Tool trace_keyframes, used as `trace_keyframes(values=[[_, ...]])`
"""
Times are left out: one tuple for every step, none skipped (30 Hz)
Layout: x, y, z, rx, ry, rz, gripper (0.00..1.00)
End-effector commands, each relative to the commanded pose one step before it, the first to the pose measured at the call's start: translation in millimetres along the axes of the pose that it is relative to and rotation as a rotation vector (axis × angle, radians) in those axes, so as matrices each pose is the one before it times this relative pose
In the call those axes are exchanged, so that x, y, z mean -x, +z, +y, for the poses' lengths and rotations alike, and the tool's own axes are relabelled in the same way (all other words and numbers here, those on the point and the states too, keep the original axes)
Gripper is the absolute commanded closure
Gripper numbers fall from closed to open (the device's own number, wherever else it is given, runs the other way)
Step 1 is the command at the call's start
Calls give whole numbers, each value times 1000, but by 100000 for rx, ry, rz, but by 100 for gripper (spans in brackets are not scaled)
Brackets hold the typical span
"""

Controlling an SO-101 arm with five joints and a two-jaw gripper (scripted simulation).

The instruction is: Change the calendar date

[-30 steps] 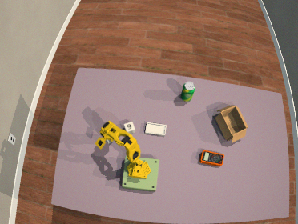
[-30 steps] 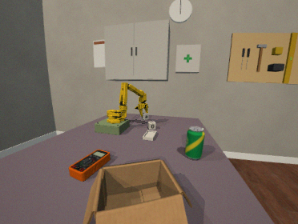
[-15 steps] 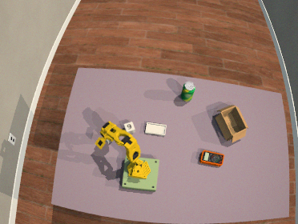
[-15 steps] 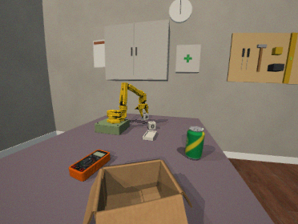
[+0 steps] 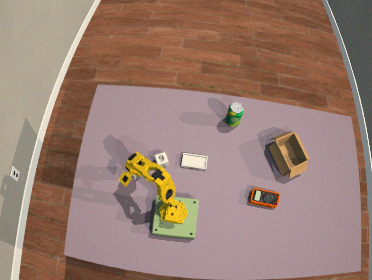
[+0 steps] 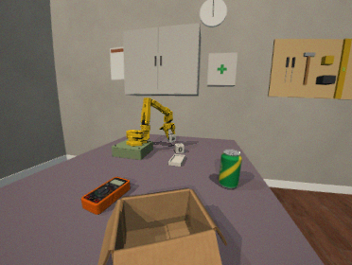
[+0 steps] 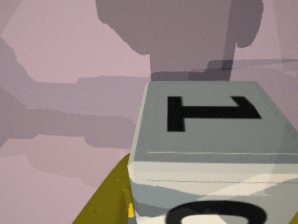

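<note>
My gripper (image 5: 125,178) is shut on a white number cube (image 7: 215,150) and holds it above the purple mat, left of the arm's base. In the wrist view the cube fills the lower right of the frame: a 1 lying on its side on the face towards the camera, and part of a 0 on the face below. The held cube also shows small in the side view (image 6: 172,138). The second cube (image 5: 160,158) sits on the mat with a 9 on top, just left of the white tray (image 5: 194,161). The tray holds no cube.
The arm's green base (image 5: 175,223) stands near the mat's front. A green can (image 5: 234,114) stands at the back. An open cardboard box (image 5: 288,154) is at the right, and an orange multimeter (image 5: 264,197) lies in front of it.
</note>
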State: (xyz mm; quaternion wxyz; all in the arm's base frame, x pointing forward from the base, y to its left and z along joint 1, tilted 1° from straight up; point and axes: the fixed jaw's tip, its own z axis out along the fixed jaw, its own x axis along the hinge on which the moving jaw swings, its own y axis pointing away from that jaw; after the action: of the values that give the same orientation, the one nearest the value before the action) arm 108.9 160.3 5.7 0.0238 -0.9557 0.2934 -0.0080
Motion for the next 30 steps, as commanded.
trace_keyframes(values=[[-1058, 6532, 4029, 2192, -126, -126, 100], [0, 522, 10, 0, 0, 0, 100], [0, 384, 8, 0, 0, 0, 100], [0, 228, 6, 0, 0, 0, 100], [0, 96, 3, 0, 0, 0, 100], [0, 18, 0, 0, 0, 0, 100], [0, 0, 0, 0, 0, 0, 100], [0, 0, 0, 0, 0, 0, 100], [-2, 17, -1, 0, 0, -1, 100], [0, 96, -3, 0, 0, 0, 100], [0, 228, -1, 0, 0, 0, 100], [-6, 384, 0, 0, 0, 0, 100], [0, 522, -4, 0, 0, 0, 100], [0, 642, -2, 0, 0, 0, 100], [-6, 714, -4, 0, 0, 0, 100], [0, 745, 7, 0, 0, 0, 100], [-6, 715, 8, 0, 0, 0, 100], [0, 636, 4, 0, 0, 0, 100], [-6, 523, 14, 0, 0, 0, 100], [0, 378, 6, 0, 0, 0, 100], [0, 228, 5, 0, 0, 0, 100], [0, 102, 3, 0, 0, 0, 100], [0, 12, 0, 0, 0, 0, 100], [0, 0, 0, 0, 0, 0, 100], [0, 0, 0, 0, 0, 0, 100], [-4, 15, -2, 1, 0, 1, 100], [0, 102, 3, 0, 0, 0, 100], [0, 228, -7, 0, 0, 0, 100], [0, 384, 0, 0, 0, 0, 100], [0, 522, -4, 0, 0, 0, 100]])
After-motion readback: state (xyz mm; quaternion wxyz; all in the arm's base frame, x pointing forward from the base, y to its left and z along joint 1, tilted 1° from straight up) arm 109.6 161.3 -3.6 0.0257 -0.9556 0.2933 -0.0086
